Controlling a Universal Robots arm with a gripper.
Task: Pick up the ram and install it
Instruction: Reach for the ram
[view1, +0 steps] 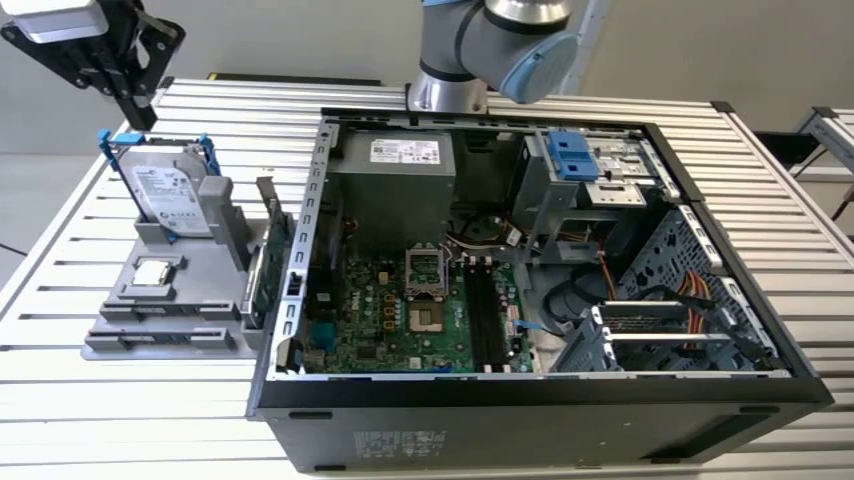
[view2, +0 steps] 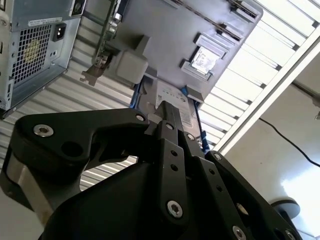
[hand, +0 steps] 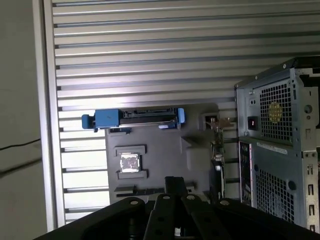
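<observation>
My black gripper (view1: 138, 112) hangs high over the table's far corner on the exterior view's left, above and behind the grey parts holder (view1: 160, 340). Its fingertips (view2: 167, 107) meet with nothing between them, so it is shut. In the first wrist view the gripper (hand: 175, 181) points down at the holder (hand: 160, 150). Thin dark boards (view1: 267, 280) stand on edge along the holder's side nearest the case, and I cannot tell the ram apart among them. Long black memory slots (view1: 487, 320) lie on the motherboard inside the open computer case (view1: 534, 395).
A silver hard drive (view1: 171, 195) in a blue bracket stands at the holder's far end, and a small square chip (view1: 155, 272) lies in a recess in its middle. The arm's base (view1: 447, 90) stands behind the case. Slatted table (view1: 120, 420) surrounds everything.
</observation>
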